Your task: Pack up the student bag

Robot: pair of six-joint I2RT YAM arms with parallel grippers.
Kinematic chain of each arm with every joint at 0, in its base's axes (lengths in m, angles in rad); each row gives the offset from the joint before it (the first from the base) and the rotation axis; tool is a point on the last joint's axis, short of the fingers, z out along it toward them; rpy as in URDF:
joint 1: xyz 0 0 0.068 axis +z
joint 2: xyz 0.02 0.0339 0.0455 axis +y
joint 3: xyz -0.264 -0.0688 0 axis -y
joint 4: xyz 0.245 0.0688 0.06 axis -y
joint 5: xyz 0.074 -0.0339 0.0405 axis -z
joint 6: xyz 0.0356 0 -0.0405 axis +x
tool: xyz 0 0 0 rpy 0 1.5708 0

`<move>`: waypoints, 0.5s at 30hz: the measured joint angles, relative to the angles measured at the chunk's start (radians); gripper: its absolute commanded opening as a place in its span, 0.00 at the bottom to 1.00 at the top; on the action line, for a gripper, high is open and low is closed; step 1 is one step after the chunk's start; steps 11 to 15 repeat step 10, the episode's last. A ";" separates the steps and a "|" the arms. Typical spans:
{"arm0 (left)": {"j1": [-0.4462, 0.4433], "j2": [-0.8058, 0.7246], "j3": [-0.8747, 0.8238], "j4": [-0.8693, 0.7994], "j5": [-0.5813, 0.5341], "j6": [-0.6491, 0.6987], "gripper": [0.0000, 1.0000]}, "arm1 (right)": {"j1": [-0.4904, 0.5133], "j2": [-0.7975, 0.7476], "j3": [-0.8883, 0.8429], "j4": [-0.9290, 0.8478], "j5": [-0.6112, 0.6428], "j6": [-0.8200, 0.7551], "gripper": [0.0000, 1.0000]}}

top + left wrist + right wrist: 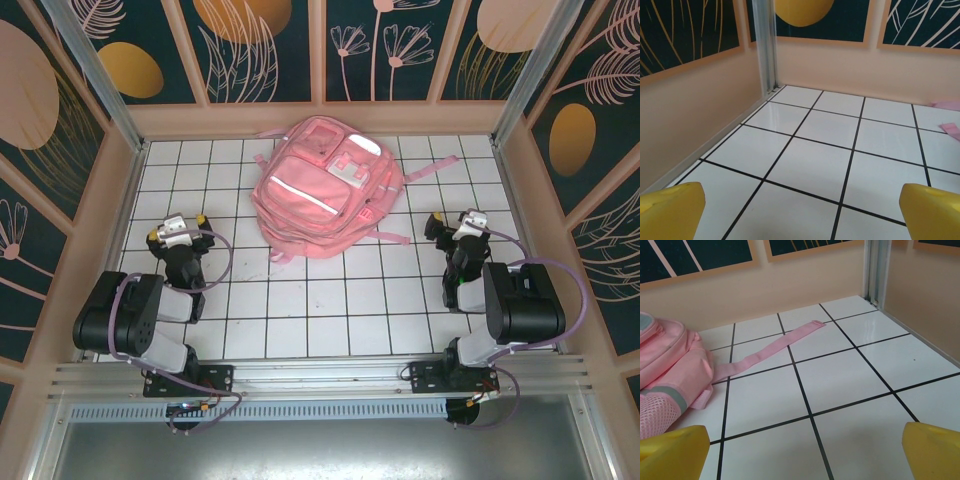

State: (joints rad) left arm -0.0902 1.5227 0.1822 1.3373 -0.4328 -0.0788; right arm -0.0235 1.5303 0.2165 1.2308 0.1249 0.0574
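The surface (300,310) is a floor of white tiles with black lines. Peach walls stand around it, and dark pictures of leaves and flowers hang above them.

Some things are hard to see. From the right wrist, the student bag (665,360) is cut off at the left edge, so I see just one side of it, with a gray stripe and a net pocket (657,415). From the left wrist, two small pink bits (951,130) poke in at the right edge, and I cannot tell what they are. From above, the underside of the bag is hidden, and I cannot tell if its zips are open or shut. A shiny light patch (360,150) sits on a front pocket, too small to make out.

The student bag (322,185) is big, soft and pink. It lies flat with its front up, in the middle of the surface near the far wall. It has front pockets and whitish stripes. Thin pink straps spread out from it over the tiles. One long strap (775,347) lies flat toward the right corner.

The left arm (130,320) is on the left and the right arm (520,300) on the right, both well apart from the bag. The left jaws are wide open, with yellow tips (670,210) far apart and bare tiles between them. The right jaws are wide open too, and hold nothing.
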 measured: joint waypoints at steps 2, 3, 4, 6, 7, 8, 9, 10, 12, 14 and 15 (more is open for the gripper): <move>0.000 0.003 0.002 0.002 0.011 0.000 0.99 | 0.000 0.000 0.000 0.000 0.000 0.000 0.99; 0.000 0.003 0.002 0.003 0.014 0.000 0.99 | 0.000 0.000 0.000 0.000 0.000 0.000 0.99; 0.000 0.003 0.002 0.003 0.016 0.000 0.99 | 0.000 0.000 0.000 0.000 0.000 0.000 0.99; 0.000 0.003 0.002 0.002 0.021 0.000 0.99 | 0.000 0.000 0.000 0.000 0.000 0.000 0.99; 0.000 0.003 0.002 0.002 0.024 0.000 0.99 | 0.000 0.000 0.000 0.000 0.000 0.000 0.99; 0.000 0.003 0.002 0.002 0.026 0.000 0.99 | 0.002 0.000 0.000 0.000 0.000 0.000 0.99; 0.000 0.003 0.002 0.002 0.029 0.000 0.99 | 0.002 0.000 0.000 0.000 0.000 0.000 0.99; 0.000 0.003 0.002 0.002 0.031 0.000 0.99 | 0.004 0.000 0.000 0.000 0.000 0.000 0.99; 0.000 0.003 0.002 0.002 0.031 0.000 0.99 | 0.004 0.000 0.000 0.000 0.000 0.000 0.99; 0.000 0.003 0.002 0.002 0.031 0.000 0.99 | 0.004 0.000 0.000 0.000 0.000 0.000 0.99; 0.000 0.003 0.002 0.002 0.031 0.000 0.99 | 0.004 0.000 0.000 0.000 0.000 0.000 0.99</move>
